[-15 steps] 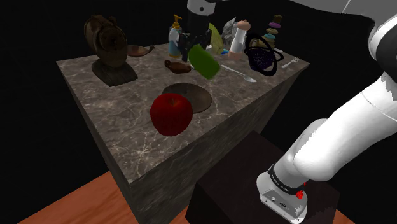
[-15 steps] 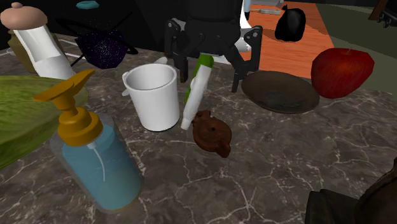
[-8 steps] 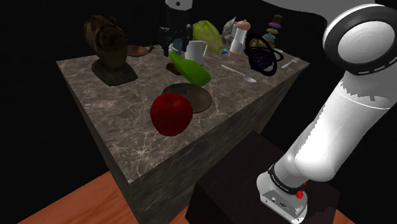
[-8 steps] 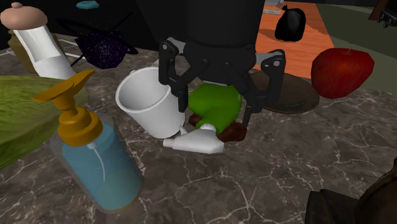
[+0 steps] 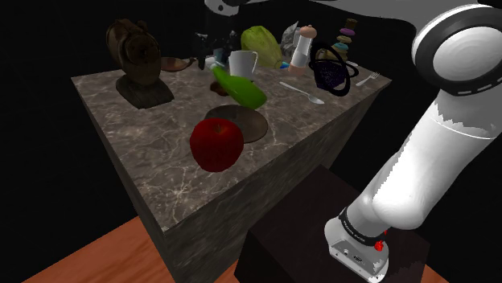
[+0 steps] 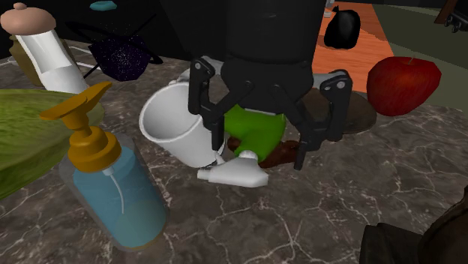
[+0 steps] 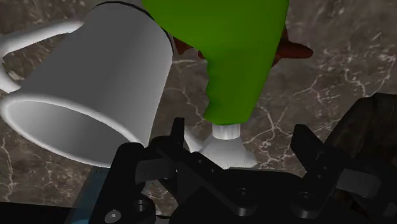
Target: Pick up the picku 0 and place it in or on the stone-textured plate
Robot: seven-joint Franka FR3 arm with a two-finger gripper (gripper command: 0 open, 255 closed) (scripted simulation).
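Tool (image 6: 260, 154) over marbled table (image 6: 337, 202), black area (image 5: 48, 161)

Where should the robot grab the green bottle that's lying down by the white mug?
Probably the narrow end of the green bottle, just behind its white cap, coming straight down from above. It lies tipped on its side, and the white mug crowds its fat body, so the slim end leaves more room for the open gripper.

The arm (image 5: 438, 153), at the shoulder view's right, has rounded white links, a dark ring (image 5: 462, 48) at the upper right and a grey base collar (image 5: 354, 249) bearing a red dot (image 5: 378, 244). The gripper (image 6: 261, 157) and its angular fingers (image 6: 332, 94) are all black.
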